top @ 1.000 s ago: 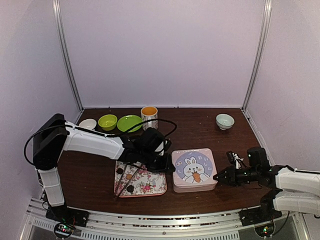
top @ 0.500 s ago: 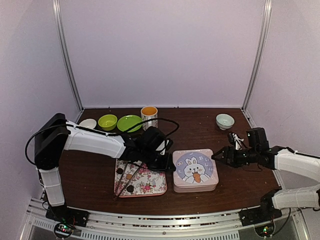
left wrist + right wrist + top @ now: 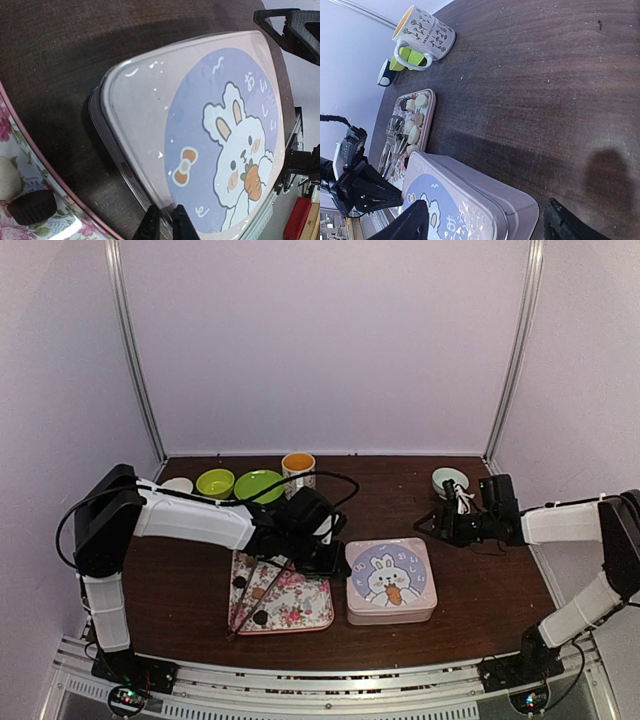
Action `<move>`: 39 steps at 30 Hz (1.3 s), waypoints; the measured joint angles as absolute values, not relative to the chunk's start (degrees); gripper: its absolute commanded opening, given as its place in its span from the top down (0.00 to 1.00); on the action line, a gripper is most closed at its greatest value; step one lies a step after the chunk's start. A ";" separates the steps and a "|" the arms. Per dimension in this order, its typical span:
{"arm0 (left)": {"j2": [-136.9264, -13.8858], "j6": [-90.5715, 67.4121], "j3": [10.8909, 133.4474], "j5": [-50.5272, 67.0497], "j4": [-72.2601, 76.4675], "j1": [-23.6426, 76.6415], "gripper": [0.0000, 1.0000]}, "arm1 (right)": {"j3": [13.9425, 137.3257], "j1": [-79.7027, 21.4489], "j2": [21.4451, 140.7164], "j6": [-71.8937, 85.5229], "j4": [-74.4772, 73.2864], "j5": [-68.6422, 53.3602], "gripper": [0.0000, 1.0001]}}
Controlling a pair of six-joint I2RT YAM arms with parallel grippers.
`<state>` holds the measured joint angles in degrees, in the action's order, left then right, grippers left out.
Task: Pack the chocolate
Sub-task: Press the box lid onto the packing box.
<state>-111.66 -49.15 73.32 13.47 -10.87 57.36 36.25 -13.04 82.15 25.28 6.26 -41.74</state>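
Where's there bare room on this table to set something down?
Bare wood: the back between mug and pale bowl, and front right of the bunny tin. Crowded: around the green bowl and green plate, and between floral tray and tin, where the left gripper hangs.

pink tin [image 3: 150, 125] with a rabbit-and-carrot lid filled centre and right, dark wooden table [image 3: 60, 55] at upper left, floral tray [image 3: 15, 145] at lower left held a dark chocolate cup [image 3: 32, 206] and a pale candy [image 3: 7, 180], left gripper [image 3: 166, 225] at bottom centre, jaws nearly together
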 measured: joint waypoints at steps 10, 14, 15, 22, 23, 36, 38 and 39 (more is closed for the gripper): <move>-112.46 -49.12 74.67 13.72 -12.05 56.97 0.89 | 35.62 -12.86 92.90 31.35 20.67 -49.84 0.44; -112.79 -49.01 75.07 13.98 -12.14 56.66 0.89 | 32.38 -12.86 92.95 33.47 26.15 -51.18 0.49; -113.01 -48.95 75.37 14.04 -12.21 56.60 0.89 | 31.57 -12.86 93.03 34.04 27.75 -51.31 0.50; -113.93 -48.66 76.71 14.63 -12.88 56.05 0.89 | 26.50 -12.43 94.76 38.19 40.01 -50.57 0.56; -113.95 -48.62 76.75 14.61 -12.93 56.05 0.89 | 26.00 -12.40 94.96 38.81 41.23 -50.39 0.53; -114.04 -48.40 76.95 14.63 -13.08 56.01 0.89 | 26.48 -12.86 95.09 35.62 34.13 -49.23 0.52; -114.04 -48.36 76.95 14.74 -13.08 55.96 0.89 | 27.53 -12.84 94.59 34.85 33.36 -49.32 0.56; -114.04 -48.34 76.95 14.76 -13.06 55.96 0.90 | 27.75 -12.82 94.50 34.74 33.32 -49.41 0.58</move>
